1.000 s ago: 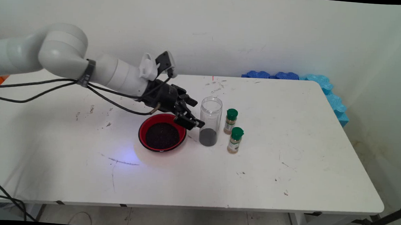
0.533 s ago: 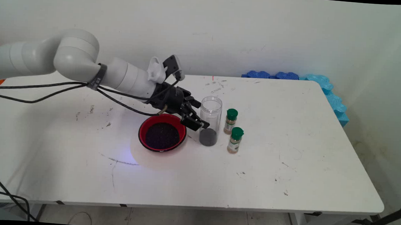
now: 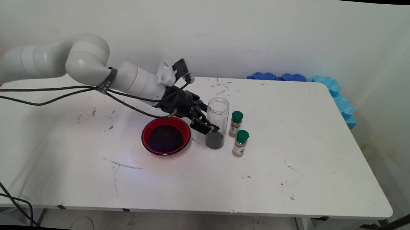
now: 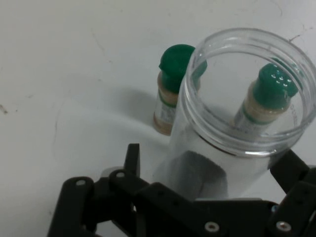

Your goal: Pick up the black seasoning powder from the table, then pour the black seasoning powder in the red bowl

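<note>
A clear open-topped jar [image 3: 218, 112] with dark grains at its bottom stands mid-table. My gripper [image 3: 214, 127] is open and straddles the jar's middle, coming in from the left, low over the table. In the hand view the jar [image 4: 247, 89] stands between my two fingers [image 4: 132, 158]; the left one is a little apart from the glass. Just past the jar stand two small spice bottles with green caps [image 3: 236, 124] [image 3: 241, 143]. The hand view shows one spice bottle [image 4: 173, 89] beside the jar and the other spice bottle [image 4: 269, 98] through its glass.
A red bowl [image 3: 145, 134] filled with dark grains sits on the table right under my wrist, left of the jar. Blue foam pieces [image 3: 321, 83] lie along the table's far right corner. Black cables hang from the arm over the left half of the table.
The arm has pushed right, bringing the gripper from beside the jar to around its middle. The jar has shifted slightly right. Bowl and spice bottles have stayed put.
</note>
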Controlling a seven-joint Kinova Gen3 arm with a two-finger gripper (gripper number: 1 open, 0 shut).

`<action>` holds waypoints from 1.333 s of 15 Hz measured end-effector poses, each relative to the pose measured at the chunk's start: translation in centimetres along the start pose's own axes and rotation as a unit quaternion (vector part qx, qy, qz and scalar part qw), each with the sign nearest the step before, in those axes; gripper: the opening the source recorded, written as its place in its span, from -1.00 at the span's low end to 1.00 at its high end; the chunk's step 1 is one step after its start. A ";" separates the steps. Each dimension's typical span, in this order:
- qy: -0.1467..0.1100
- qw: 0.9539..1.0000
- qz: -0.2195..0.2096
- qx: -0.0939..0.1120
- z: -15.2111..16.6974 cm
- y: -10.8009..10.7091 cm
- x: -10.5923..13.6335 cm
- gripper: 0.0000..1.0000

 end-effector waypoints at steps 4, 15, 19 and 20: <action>0.003 1.000 -0.003 -0.009 0.4 0.2 0.1 1.00; 0.013 1.000 -0.004 -0.016 1.1 0.2 0.6 1.00; 0.016 1.000 -0.001 -0.015 1.2 0.1 0.8 -1.00; 0.017 1.000 0.000 -0.015 1.2 0.2 0.9 -1.00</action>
